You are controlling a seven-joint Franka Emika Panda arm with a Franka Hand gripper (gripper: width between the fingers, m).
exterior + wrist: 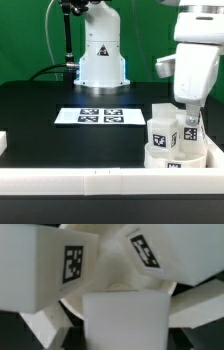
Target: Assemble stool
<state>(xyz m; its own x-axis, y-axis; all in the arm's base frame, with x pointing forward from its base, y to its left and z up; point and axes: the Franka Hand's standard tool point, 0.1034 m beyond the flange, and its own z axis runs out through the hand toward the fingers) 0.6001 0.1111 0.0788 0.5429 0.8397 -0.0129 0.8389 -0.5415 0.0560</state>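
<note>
White legs (163,133) stand just below the pincer (188,118), one of them gripped.

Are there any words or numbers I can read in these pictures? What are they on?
No words or numbers can be read.
Marker board: black-and-white square patterns, not letters.
Legs: square tags, patterns only, also seen in the wrist view.
Robot base: a small triangle sign, too small to read.
</note>
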